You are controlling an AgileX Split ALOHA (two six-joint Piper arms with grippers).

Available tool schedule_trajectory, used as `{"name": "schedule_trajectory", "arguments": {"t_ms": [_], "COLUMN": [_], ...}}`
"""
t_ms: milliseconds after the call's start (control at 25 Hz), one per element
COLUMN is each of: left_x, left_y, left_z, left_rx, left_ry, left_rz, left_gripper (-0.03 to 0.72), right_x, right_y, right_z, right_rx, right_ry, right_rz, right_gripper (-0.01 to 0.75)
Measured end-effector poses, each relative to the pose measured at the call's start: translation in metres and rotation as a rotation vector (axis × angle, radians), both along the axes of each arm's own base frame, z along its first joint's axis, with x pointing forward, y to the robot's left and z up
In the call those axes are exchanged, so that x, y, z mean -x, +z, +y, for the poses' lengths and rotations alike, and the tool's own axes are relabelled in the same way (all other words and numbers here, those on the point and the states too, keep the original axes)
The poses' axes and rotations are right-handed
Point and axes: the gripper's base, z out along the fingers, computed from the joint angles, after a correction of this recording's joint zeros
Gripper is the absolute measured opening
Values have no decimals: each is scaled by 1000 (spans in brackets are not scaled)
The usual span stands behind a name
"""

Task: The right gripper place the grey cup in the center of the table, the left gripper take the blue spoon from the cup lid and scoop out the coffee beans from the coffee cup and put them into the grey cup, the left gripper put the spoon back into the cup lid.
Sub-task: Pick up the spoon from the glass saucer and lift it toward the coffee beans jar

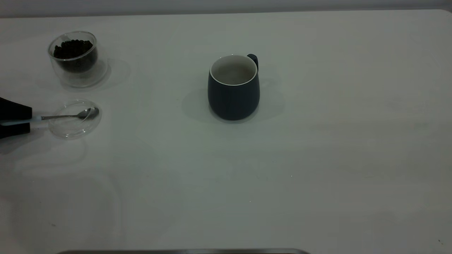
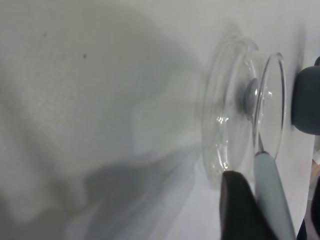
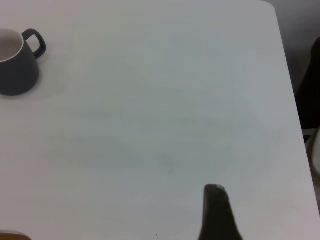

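Observation:
The grey cup [image 1: 233,95] stands upright near the middle of the table [image 1: 317,158], its handle turned to the far side; it also appears in the right wrist view [image 3: 15,70]. The blue spoon [image 1: 70,115] lies with its metal bowl in the cup lid [image 1: 74,131] at the left. My left gripper [image 1: 30,120] sits at the left edge, open, its fingers on either side of the pale handle [image 2: 272,200]; one finger [image 2: 240,210] touches it. Behind the lid, the coffee cup [image 1: 76,67] holds coffee beans [image 1: 73,47]. Of my right gripper only one finger [image 3: 216,210] shows, over bare table.
The table's rounded corner [image 3: 270,7] and its edge lie beyond the right gripper. A dark strip [image 1: 183,251] runs along the near edge in the exterior view.

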Motion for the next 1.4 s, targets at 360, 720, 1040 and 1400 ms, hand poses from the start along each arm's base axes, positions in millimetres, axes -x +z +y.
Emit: {"name": "schedule_trajectory", "arguments": {"t_ms": [360,720,1040,1400], "left_x": [0,-12,-11,-14], "left_y": [2,15,17,19], "left_z": [-1,5,12,15], "left_rx": [15,76,56,32], "left_ry": [-16,-30,-115,-141], "left_rz": [-21,-42,75,66], "left_gripper": [186,149,149,126], "right_x": [0,0,0,0], "right_y": [0,0,0,0], "right_z": [0,0,0,0], "right_rx": [0,0,0,0], "right_ry": [0,0,0,0], "right_rz": [0,0,0,0], "right_gripper": [461,461,461,461]}}
